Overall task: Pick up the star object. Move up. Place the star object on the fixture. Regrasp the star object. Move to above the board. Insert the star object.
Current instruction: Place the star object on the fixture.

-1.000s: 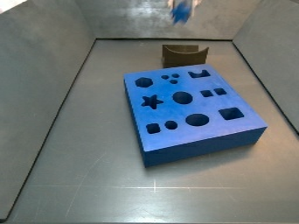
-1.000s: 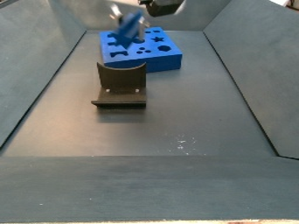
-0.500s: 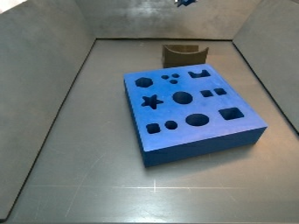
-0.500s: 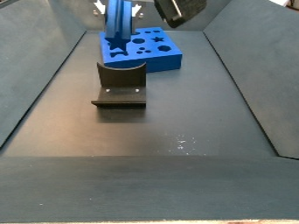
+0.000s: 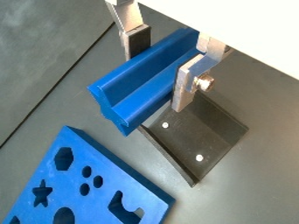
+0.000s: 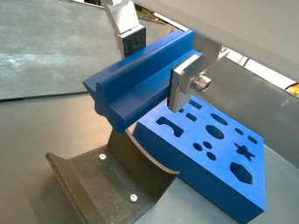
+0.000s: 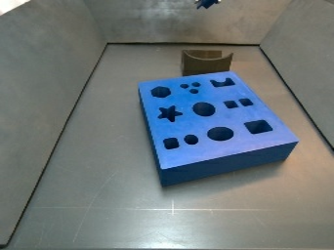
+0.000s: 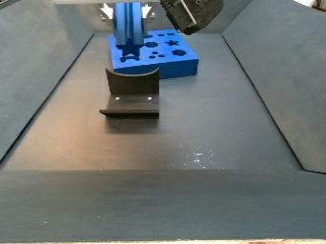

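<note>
My gripper (image 5: 162, 57) is shut on the star object (image 5: 138, 80), a ridged blue bar clamped across its middle between the two silver fingers (image 5: 187, 80). Both wrist views show this; in the other wrist view the gripper (image 6: 158, 61) holds the star object (image 6: 131, 86) the same way. I hold it high in the air above the fixture (image 5: 195, 136), well off it. In a side view the star object (image 8: 129, 27) hangs over the fixture (image 8: 132, 91) with the board (image 8: 163, 55) behind. In a side view only the gripper's tip (image 7: 206, 3) shows at the top edge.
The board (image 7: 216, 122) lies flat on the dark floor, its star hole (image 7: 169, 113) near one edge. The fixture (image 7: 202, 61) stands just behind it by the back wall. Sloping grey walls (image 7: 59, 98) enclose the floor on both sides.
My gripper has risen with the star object, almost out of one side view. The bar, tilted a second ago, now hangs slanting, nearer level than upright, over the fixture. Little has moved in the last half second.
</note>
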